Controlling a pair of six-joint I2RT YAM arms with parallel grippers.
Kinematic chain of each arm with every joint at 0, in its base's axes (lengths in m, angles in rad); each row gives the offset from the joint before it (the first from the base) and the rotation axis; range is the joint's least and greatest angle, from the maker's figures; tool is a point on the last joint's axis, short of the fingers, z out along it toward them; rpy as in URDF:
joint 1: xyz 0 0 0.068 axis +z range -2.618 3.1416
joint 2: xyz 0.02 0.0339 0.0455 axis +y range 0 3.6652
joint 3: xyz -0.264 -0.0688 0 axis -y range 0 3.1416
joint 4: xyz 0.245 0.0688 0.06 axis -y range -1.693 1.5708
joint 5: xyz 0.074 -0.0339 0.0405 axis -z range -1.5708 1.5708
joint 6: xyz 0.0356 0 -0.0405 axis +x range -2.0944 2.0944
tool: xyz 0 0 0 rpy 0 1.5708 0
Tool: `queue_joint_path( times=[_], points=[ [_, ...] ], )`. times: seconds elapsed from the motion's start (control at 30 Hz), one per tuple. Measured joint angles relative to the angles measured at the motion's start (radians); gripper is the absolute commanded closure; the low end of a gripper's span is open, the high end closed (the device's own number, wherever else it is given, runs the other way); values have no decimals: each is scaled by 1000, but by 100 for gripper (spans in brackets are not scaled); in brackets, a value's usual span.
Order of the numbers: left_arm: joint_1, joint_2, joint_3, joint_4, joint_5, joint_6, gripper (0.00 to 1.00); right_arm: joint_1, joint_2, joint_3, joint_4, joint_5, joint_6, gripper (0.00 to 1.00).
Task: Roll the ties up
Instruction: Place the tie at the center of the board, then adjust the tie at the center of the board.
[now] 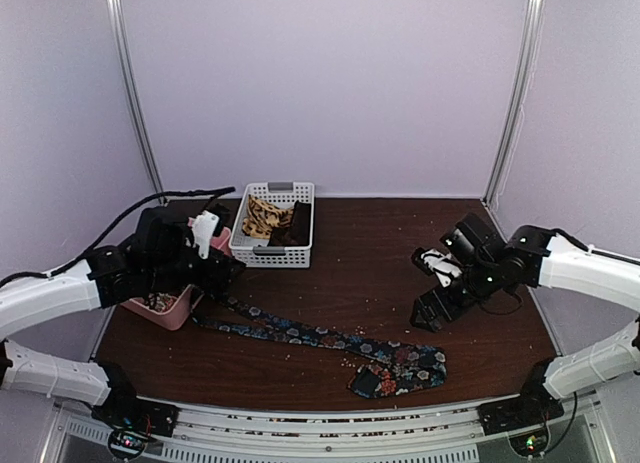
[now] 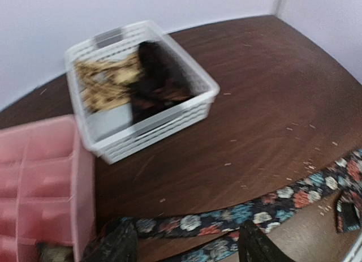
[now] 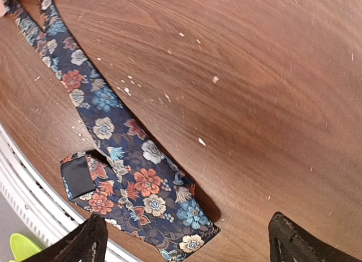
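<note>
Floral tie point(image 1: 320, 338) lies flat on the counter point(image 1: 380, 263). Its long axis runs from beneath the left gripper point(image 2: 186, 245) to its folded wide end, nearer the right gripper point(image 3: 186, 231). Both grippers are released and empty.

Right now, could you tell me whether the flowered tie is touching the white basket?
Apart. The left wrist view plainly shows a broad stretch of bare table between the basket and the tie; the top view shows the same gap.

Lab test booth (bare pale walls point(image 1: 320, 83))
</note>
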State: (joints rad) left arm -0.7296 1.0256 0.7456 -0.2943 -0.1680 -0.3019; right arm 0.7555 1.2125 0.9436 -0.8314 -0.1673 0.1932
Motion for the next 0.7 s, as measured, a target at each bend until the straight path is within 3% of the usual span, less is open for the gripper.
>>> queue_joint_path(
  times=[0.27,0.5,0.7],
  points=[
    [-254,431,246,40,308,407,48,-109,-200,-176,110,-77,171,2],
    [-326,735,447,-18,397,627,52,-167,-266,-232,177,-130,223,3],
    [-367,907,605,-66,437,729,52,-182,-277,-270,208,-163,254,3]
  ],
)
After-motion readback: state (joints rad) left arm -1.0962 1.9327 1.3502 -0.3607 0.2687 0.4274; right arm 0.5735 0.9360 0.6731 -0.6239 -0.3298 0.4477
